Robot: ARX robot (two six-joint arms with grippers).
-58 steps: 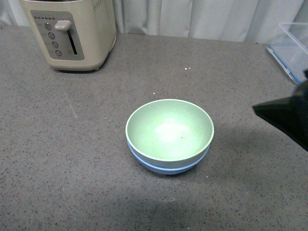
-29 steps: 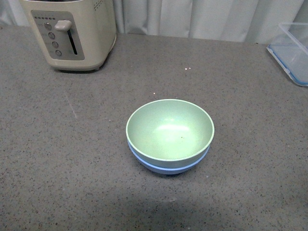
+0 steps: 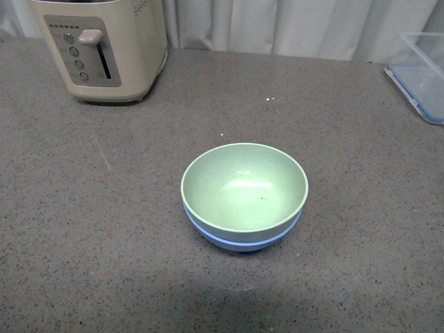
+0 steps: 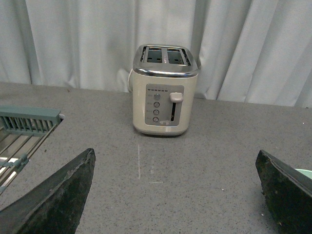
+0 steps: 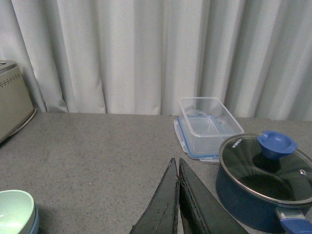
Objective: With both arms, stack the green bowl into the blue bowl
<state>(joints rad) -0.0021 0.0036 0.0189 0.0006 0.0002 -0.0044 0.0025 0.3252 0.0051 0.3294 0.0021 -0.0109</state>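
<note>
Green bowl (image 3: 244, 186) nested upright in the blue bowl (image 3: 239, 239) at frame centre of the front view, on the grey table (image 3: 90, 208); only a blue band shows below the green rim. Neither arm appears in the front view. Left gripper (image 4: 175, 195): fingers spread wide, holding nothing; a sliver of green bowl lies beside one finger. Right gripper (image 5: 178, 204): fingers pressed together, empty, the bowls cut off at lower left. Toaster (image 3: 100, 48) upper left, clear container (image 3: 422, 73) cropped at right.

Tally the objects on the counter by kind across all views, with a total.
Bowls: 2, the green bowl nested in the blue bowl
Toaster: 1
Clear container: 1
Lidded pot: 1
Rack: 1
Total: 6
</note>
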